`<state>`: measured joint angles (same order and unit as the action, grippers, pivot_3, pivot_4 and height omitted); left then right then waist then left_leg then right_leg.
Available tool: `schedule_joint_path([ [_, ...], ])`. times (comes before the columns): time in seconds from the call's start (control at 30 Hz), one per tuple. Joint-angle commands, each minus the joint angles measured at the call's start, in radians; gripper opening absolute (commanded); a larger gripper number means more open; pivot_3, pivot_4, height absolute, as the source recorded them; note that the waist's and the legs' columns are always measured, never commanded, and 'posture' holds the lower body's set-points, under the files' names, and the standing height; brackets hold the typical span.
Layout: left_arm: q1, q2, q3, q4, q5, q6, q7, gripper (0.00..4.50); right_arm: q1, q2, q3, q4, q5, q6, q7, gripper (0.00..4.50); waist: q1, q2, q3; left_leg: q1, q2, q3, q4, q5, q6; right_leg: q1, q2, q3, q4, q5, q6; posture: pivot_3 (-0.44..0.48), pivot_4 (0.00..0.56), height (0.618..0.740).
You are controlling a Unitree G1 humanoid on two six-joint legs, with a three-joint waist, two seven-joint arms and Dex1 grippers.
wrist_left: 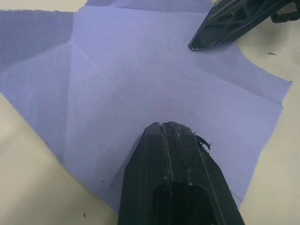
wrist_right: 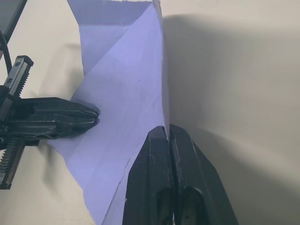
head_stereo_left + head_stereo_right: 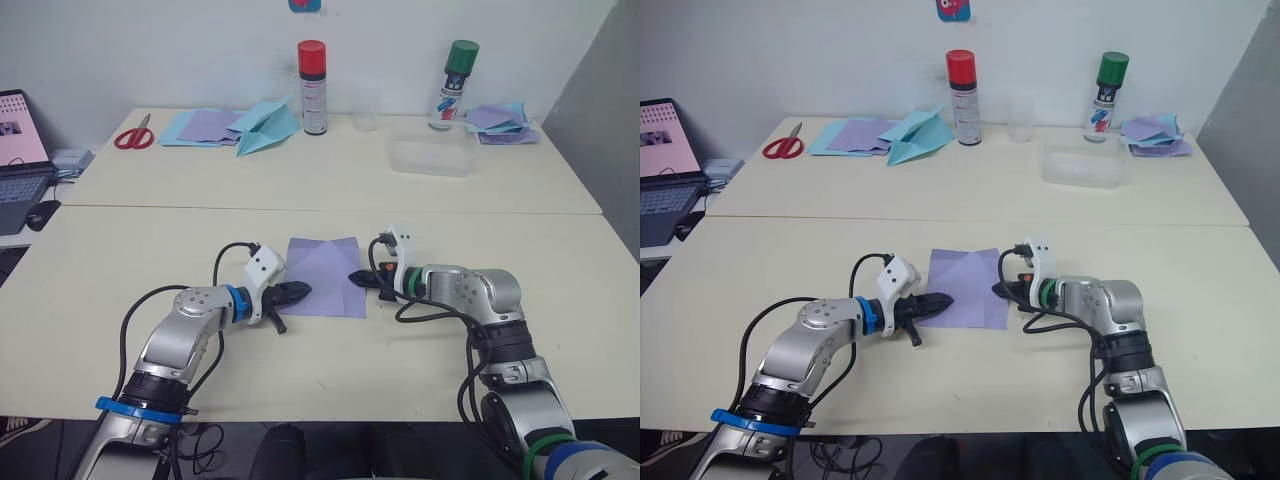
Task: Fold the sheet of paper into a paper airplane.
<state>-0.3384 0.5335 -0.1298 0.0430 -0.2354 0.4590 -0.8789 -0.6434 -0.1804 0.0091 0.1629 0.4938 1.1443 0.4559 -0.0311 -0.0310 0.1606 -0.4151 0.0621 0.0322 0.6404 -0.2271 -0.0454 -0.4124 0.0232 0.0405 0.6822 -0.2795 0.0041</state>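
A: Left claw [image 3: 297, 292]?
B: Fingers together, tip pressing sheet of paper [image 3: 325, 275]'s left edge, near counter [image 3: 300, 375] front.
A: Right claw [image 3: 357, 278]?
B: Pinched closed on its right edge, lifting it.

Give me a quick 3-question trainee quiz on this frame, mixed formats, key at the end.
1. True or false: the sheet of paper lies on the table between the left gripper and the right gripper.
2. Multiple choice: which of these stands nearest the light-blue paper plane? A) green-capped can B) red-capped can C) clear plastic box
3. Fill in: left of the purple and blue sheets lies a pair of red ____.

Key: 1 true; 2 B; 3 scissors.
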Motion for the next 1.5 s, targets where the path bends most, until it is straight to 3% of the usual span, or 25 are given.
schedule_joint_path([
  [0.03,0.018,0.001,-0.023,0.028,0.031,-0.002,0.01,0.0,0.005,-0.023,-0.001,-0.025,-0.015,-0.046,0.008,0.97,0.0,0.0,0.0,0.0,0.0,0.0,0.0,0.0,0.0,0.0,0.0,0.0,0.0,0.0,0.0,0.0,0.15,0.74],
  [0.23,0.019,-0.004,-0.026,0.05,0.042,-0.024,0.022,0.0,0.004,-0.1,0.043,-0.114,-0.103,-0.322,0.065,3.08,0.0,0.0,0.0,0.0,0.0,0.0,0.003,0.0,0.0,0.001,0.0,0.001,0.0,-0.001,0.003,0.0,0.15,0.74],
  [0.4,0.018,-0.004,-0.025,0.058,0.045,-0.038,0.024,0.0,0.031,-0.069,0.096,-0.165,-0.156,-0.592,0.13,3.08,0.0,0.001,0.0,0.001,0.0,0.0,0.003,0.0,0.0,0.002,0.002,0.0,0.0,-0.001,0.003,0.0,0.15,0.74],
  [0.5,0.016,-0.002,-0.027,0.061,0.048,-0.043,0.022,0.0,0.058,-0.043,0.166,-0.164,-0.217,-0.733,0.165,2.42,0.0,0.001,0.0,0.002,0.0,0.0,0.003,0.0,0.0,0.003,0.004,-0.001,0.0,-0.001,0.002,0.0,0.15,0.74],
  [0.67,0.01,-0.001,-0.027,0.068,0.047,-0.045,0.022,0.0,0.065,-0.007,0.268,-0.082,-0.319,-0.824,0.16,0.55,0.001,0.001,0.0,0.002,0.001,0.0,0.004,0.0,0.0,0.003,0.004,0.001,0.0,0.0,0.002,0.0,0.15,0.74],
  [0.73,0.007,-0.001,-0.03,0.071,0.049,-0.048,0.021,0.0,0.067,0.009,0.295,-0.015,-0.357,-0.826,0.142,0.04,0.001,0.001,0.0,0.003,0.001,0.0,0.004,0.0,0.0,0.003,0.004,0.001,0.0,0.0,0.002,0.0,0.15,0.74],
  [1.1,0.016,0.003,-0.028,0.059,0.045,-0.041,0.024,0.0,0.022,0.058,0.201,0.246,-0.412,-0.726,0.0,0.04,0.001,0.001,-0.001,0.007,0.001,0.0,0.004,0.0,0.0,0.006,0.004,0.003,0.001,0.001,0.001,0.0,0.15,0.74],
  [1.33,0.019,0.004,-0.028,0.058,0.043,-0.038,0.024,0.0,0.023,0.038,0.143,0.276,-0.444,-0.735,-0.107,0.04,0.001,0.001,-0.002,0.008,0.001,0.0,0.004,0.0,0.0,0.007,0.004,0.003,0.001,0.001,0.001,0.0,0.15,0.74],
  [1.5,0.015,0.003,-0.028,0.063,0.044,-0.04,0.023,0.0,0.043,0.04,0.129,0.205,-0.411,-0.853,-0.05,0.04,0.001,0.001,-0.002,0.008,0.001,0.0,0.003,0.0,0.0,0.007,0.004,0.003,0.0,0.001,0.001,0.0,0.15,0.74],
])
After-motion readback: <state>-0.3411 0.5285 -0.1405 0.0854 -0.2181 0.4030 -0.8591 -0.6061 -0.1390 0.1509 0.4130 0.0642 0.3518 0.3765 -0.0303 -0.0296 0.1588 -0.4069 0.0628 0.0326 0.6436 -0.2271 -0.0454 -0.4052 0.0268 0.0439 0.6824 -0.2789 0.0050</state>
